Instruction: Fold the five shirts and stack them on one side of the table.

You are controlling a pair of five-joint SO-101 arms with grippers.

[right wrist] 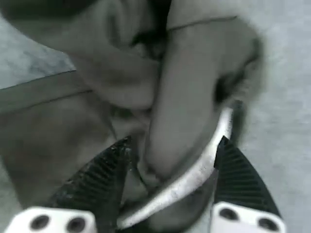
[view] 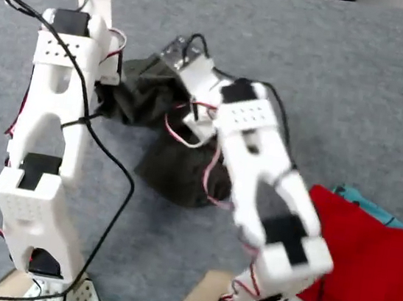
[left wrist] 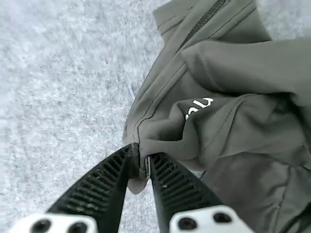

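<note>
Shirt (left wrist: 228, 77) edge in L pincer (left wrist: 140, 169)

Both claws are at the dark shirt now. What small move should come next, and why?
Probably close the right claw, then draw the two claws apart, slightly raised, to spread the dark shirt. The left claw pinches its edge, the right claw is still open around a bunch of it, and the shirt lies crumpled on the table, too bunched to fold.

Left end effector (left wrist: 141, 167) pinched on dark shirt (left wrist: 228, 111); right end effector (right wrist: 172, 145) part open round it; both arms outstretched
</note>
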